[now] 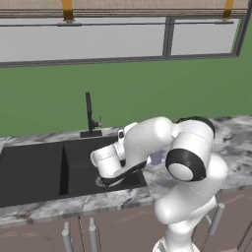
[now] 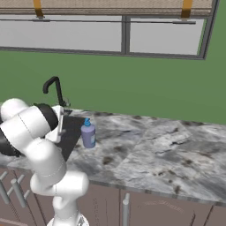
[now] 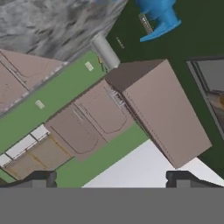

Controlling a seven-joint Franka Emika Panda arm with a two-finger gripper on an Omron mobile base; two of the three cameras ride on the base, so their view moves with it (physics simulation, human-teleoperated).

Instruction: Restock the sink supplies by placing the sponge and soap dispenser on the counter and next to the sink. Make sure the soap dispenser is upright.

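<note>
Right base view: soap dispenser [image 2: 88, 134] upright on the counter [image 2: 154, 150], just beside the sink [image 2: 70, 132] at its 3 o'clock edge, faucet [image 2: 55, 90] at 10 o'clock. Hand view: gripper [image 3: 109, 177] fingertips well apart, released, grasping nothing; blue pump [image 3: 159, 17] at 1 o'clock.

Glossy white rounded arm segments — dark bands at joints — small dark fingers [image 3: 41, 178].

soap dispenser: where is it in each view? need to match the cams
Left base view: mostly hidden behind the arm; a lavender sliver of the soap dispenser shows at centre, by the sink's right edge.
Right base view: left of centre, upright on the counter, right of the sink.
Hand view: its blue pump at top centre.
Shared landmark: the black faucet.
</note>
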